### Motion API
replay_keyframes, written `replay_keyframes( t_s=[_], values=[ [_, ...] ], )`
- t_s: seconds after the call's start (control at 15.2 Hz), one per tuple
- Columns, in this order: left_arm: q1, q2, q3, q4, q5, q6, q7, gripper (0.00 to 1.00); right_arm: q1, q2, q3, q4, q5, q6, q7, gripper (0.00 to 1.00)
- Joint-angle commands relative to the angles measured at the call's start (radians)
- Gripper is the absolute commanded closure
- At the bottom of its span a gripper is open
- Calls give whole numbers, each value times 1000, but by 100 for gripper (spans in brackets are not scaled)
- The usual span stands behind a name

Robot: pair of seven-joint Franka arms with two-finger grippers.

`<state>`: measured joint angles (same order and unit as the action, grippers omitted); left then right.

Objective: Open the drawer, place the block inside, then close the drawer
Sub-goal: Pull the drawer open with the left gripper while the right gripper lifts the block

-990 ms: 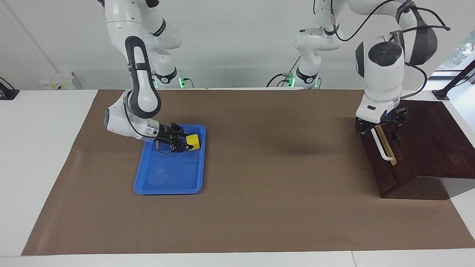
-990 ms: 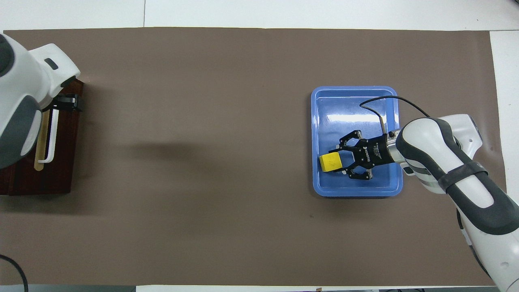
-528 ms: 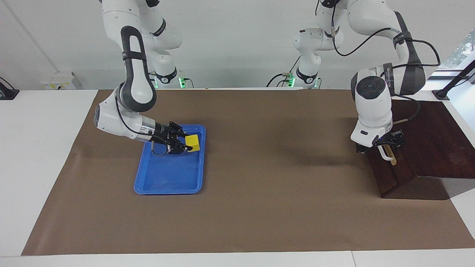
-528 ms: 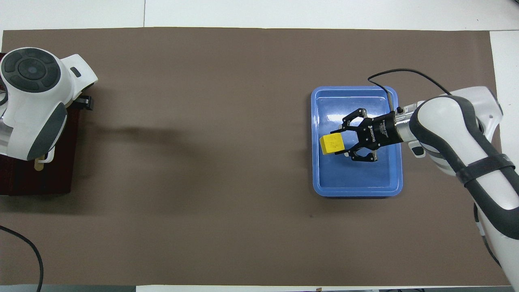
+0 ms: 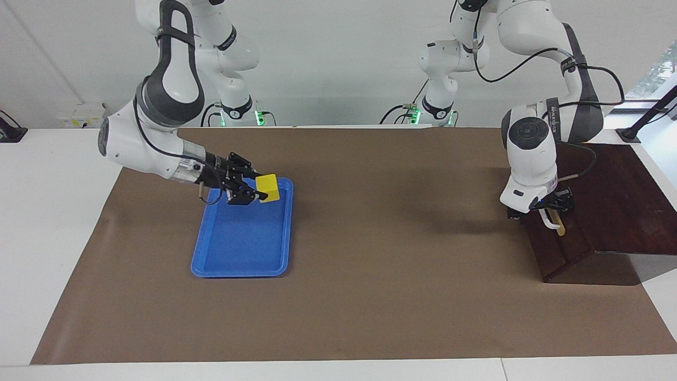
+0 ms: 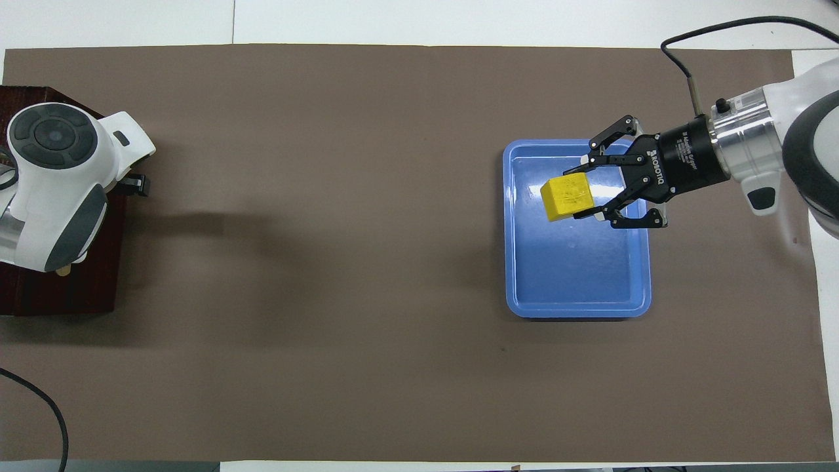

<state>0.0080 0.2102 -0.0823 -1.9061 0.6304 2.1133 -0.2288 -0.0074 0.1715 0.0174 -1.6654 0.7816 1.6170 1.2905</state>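
Note:
The yellow block hangs in the air over the blue tray, with my right gripper shut on it from the side. The dark brown box stands at the left arm's end of the table. Its drawer is closed. My left gripper sits low at the white bar handle, fingers spread to either side of it. In the overhead view the left wrist hides the handle, and only one fingertip shows.
A brown mat covers most of the white table. The blue tray lies on it toward the right arm's end, with nothing else in it. A cable runs along the mat's corner by the left arm.
My right gripper has lifted the block up off the tray floor. My left gripper has come down at the drawer front to the handle.

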Motion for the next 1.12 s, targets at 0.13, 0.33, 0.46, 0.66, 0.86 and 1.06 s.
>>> replay_keyframes(
  t_s=[0.13,0.33,0.46,0.66,0.86,1.06],
  values=[
    [14,-35,-5,-79,14,27,-7,0,-8,-1,7,36,-24,-32,33,100],
    [7,-40,-7,-90,11,23,-9,0,-5,-1,9,38,-24,-31,36,100],
    [1,-40,-8,-93,11,22,-9,0,-3,-1,9,41,-27,-31,36,100],
    [-25,-41,-8,-99,-7,22,-12,0,1,-1,9,41,-39,-29,35,100],
    [-72,-41,-7,-96,-52,10,-18,0,1,-1,9,39,-39,-29,35,100],
    [-141,-41,-7,-68,-101,-47,-18,0,3,-1,9,41,-41,-28,35,100]
  ],
)
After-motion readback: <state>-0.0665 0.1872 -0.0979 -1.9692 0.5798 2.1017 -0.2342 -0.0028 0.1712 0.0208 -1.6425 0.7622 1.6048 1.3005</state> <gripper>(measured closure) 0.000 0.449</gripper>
